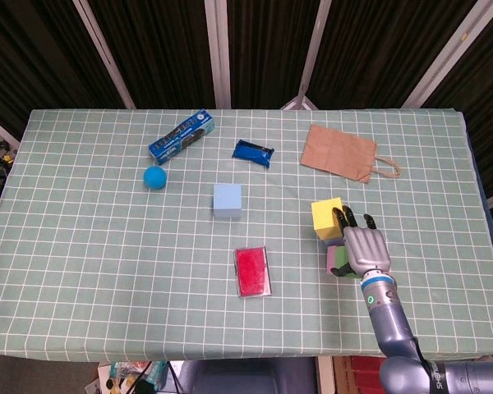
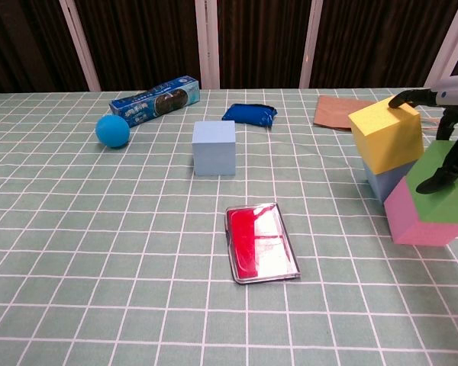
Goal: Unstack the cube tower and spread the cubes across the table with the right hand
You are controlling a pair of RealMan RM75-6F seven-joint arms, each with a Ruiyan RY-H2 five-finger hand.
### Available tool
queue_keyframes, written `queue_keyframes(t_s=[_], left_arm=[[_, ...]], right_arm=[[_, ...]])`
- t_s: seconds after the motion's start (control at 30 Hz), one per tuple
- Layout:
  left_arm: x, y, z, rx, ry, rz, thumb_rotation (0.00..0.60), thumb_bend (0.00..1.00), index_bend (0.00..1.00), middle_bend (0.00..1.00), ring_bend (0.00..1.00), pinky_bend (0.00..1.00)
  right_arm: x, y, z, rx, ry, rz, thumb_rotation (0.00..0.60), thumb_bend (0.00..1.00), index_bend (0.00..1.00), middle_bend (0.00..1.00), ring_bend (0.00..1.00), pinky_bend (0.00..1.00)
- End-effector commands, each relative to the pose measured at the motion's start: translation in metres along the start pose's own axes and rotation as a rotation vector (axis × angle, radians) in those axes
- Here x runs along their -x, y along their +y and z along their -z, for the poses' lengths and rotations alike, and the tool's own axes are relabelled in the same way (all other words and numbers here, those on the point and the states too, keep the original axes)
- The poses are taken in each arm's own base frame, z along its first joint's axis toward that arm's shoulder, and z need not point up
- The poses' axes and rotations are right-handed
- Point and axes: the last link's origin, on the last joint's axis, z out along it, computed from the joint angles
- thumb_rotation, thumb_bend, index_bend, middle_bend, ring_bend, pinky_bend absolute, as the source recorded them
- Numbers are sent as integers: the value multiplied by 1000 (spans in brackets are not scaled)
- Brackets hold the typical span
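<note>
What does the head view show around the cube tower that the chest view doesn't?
Only the head view shows the whole right hand with its forearm, the paper bag entire with its handle, and the table's far edge. Only the chest view shows more than a sliver of the pale blue cube under the yellow cube, and the pink cube's front face. Both show fingers on the yellow cube, the green cube, the lone blue cube and the red case.
</note>
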Motion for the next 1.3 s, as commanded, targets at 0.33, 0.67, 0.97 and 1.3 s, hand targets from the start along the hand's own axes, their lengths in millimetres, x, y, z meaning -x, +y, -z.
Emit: queue_keyframes(t_s=[0.33,0.67,0.97,1.3], left_arm=[[-1,-1,0,-4,5,5,600,322,98,0,0,9],[0,0,0,-4,1,4,600,322,98,0,0,9],[-1,-1,0,-10,3,9,600,322,98,0,0,9],[-2,-2,0,-13,3,16,600,322,98,0,0,9]], right_arm=[[1,3,-7,24,58,6,600,129,0,82,498,61],[-4,7,-4,12,30,-23,600,129,0,82,286,3],[-16,-7,4,-64,70,-62,600,129,0,82,259,0],[-13,1,5,-8,22,-23,600,129,0,82,243,0]])
